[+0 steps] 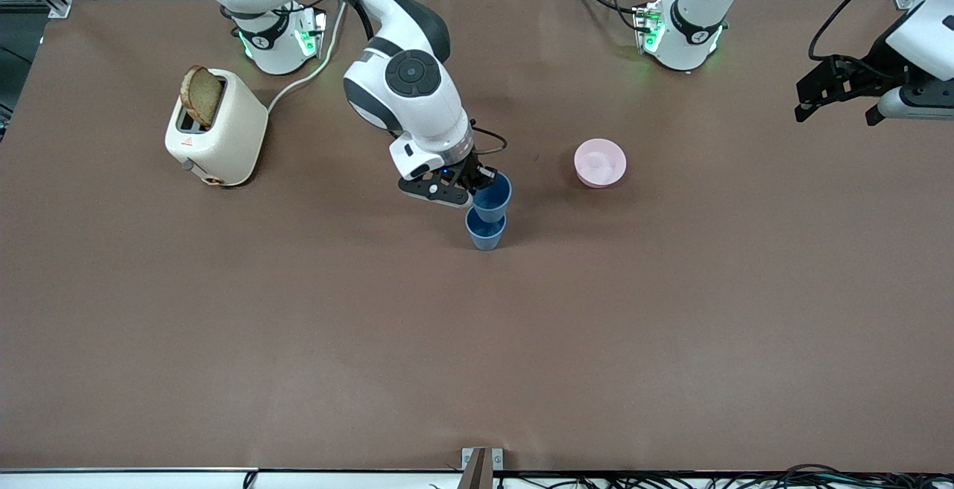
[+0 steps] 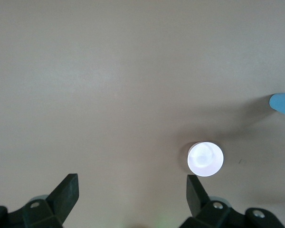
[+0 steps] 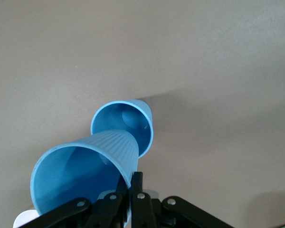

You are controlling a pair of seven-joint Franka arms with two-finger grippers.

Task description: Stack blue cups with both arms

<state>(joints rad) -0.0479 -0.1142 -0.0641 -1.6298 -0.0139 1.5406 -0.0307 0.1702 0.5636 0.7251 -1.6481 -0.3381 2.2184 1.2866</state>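
At the centre of the front frame we see the right gripper [image 1: 477,183] clamped on the rim of one blue cup [image 1: 492,197], its fingers [image 3: 133,190] pressed together on the cup wall in the right wrist view. We see this held cup [image 3: 83,173] raised above the table, tilted in that wrist view, with its base over the mouth of the second blue cup [image 1: 485,230]. That second cup [image 3: 126,124] stands on the brown table [image 1: 477,340] just below the held one in the front frame; we cannot tell whether the two touch.

At the upper right edge of the front frame the left gripper [image 1: 838,94] hangs over the left arm's end of the table, where the arm waits. In the left wrist view its fingers [image 2: 66,192] are spread wide apart with nothing between them.

A pink bowl [image 1: 600,162] sits a little right of centre in the front frame, well apart from the cups, and shows as a pale disc [image 2: 205,158] in the left wrist view. At the upper left stands a cream toaster [image 1: 216,127] with a slice of bread [image 1: 201,95] sticking out of it. We make out a small red mark on the toaster's end, but no writing we can read.
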